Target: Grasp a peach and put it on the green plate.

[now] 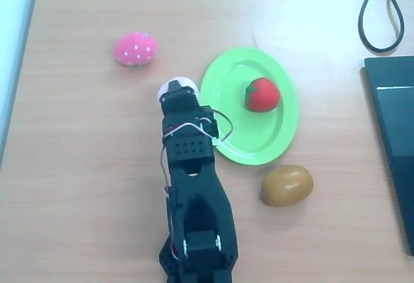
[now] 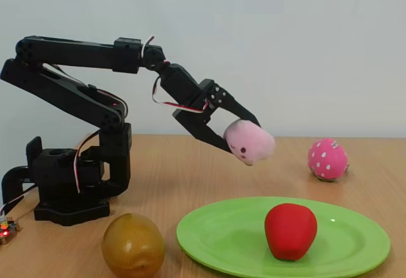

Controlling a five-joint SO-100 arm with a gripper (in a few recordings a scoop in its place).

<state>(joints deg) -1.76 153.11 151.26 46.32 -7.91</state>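
Note:
The peach (image 2: 250,141), pale pink and soft, hangs in the air between the fingers of my gripper (image 2: 244,137), which is shut on it. From above, only its whitish edge (image 1: 174,86) peeks out past the black gripper (image 1: 179,94), just left of the green plate's rim. The green plate (image 1: 284,118) lies on the wooden table with a red strawberry (image 1: 261,94) on it. In the fixed view the plate (image 2: 222,237) sits in front of and below the raised peach.
A hot-pink strawberry with white dots (image 1: 136,48) lies on the table up and left of the gripper. A brown-yellow fruit (image 1: 287,185) rests below the plate. A dark flat device (image 1: 394,134) and a black cable (image 1: 381,11) occupy the right edge.

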